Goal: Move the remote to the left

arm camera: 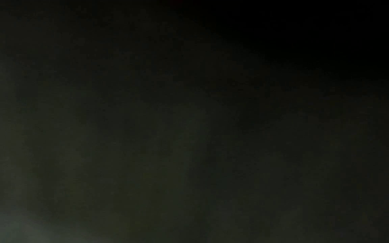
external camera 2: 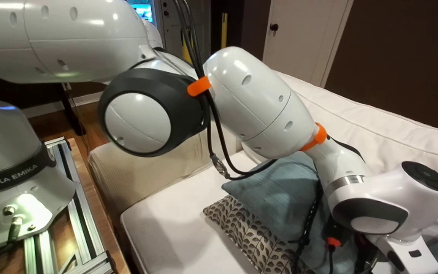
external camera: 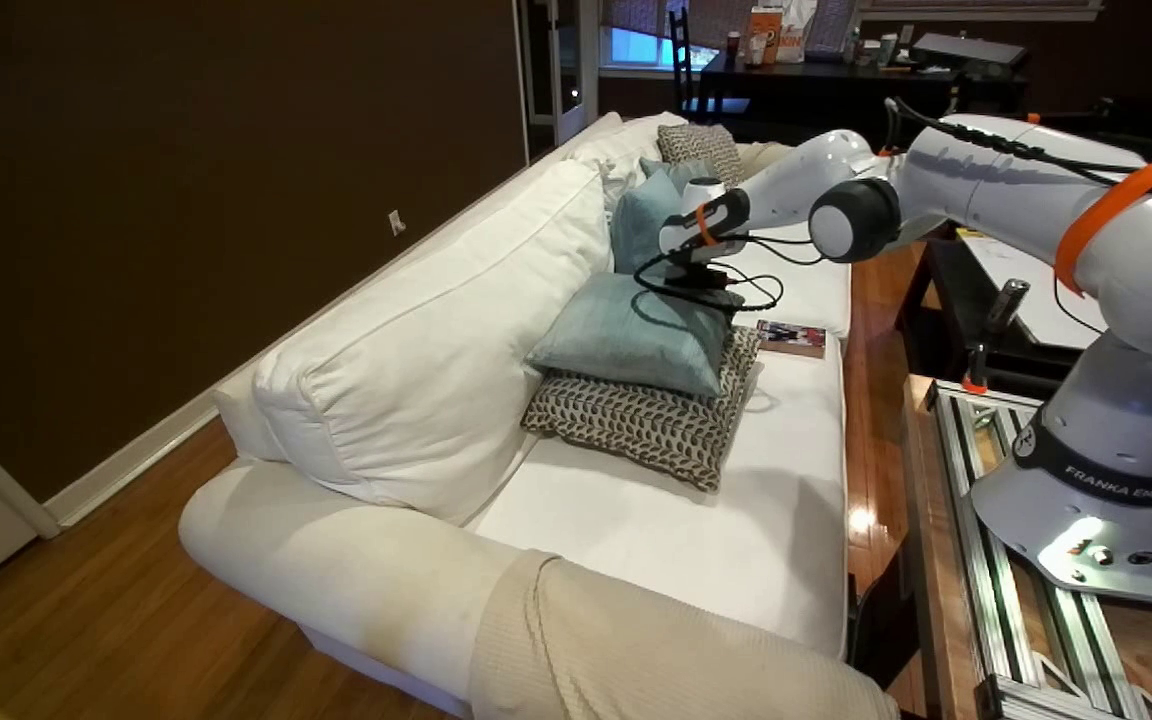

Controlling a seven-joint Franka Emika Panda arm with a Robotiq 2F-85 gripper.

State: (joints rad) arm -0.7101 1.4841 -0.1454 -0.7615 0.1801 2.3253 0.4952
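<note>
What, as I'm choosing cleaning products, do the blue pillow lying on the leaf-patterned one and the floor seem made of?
Blue pillow: fabric, judging by its soft creases; a slight sheen suggests something silky, fibre unclear. Floor: likely glossy wood, perhaps laminate, from its brown boards and bright reflections.

One white sofa point(external camera: 786, 470) is standing in both exterior views. Three blue pillows point(external camera: 626, 335) and two patterned pillows point(external camera: 636, 427) are resting on the sofa. One flat thing with a picture point(external camera: 791, 337) is lying on the sofa's seat. One robot arm point(external camera: 996, 190) is hanging over the sofa. One wall socket point(external camera: 396, 222) is showing behind the sofa. One long table point(external camera: 826, 84) and at least one chair point(external camera: 682, 60) are standing past the sofa's far end.
</note>
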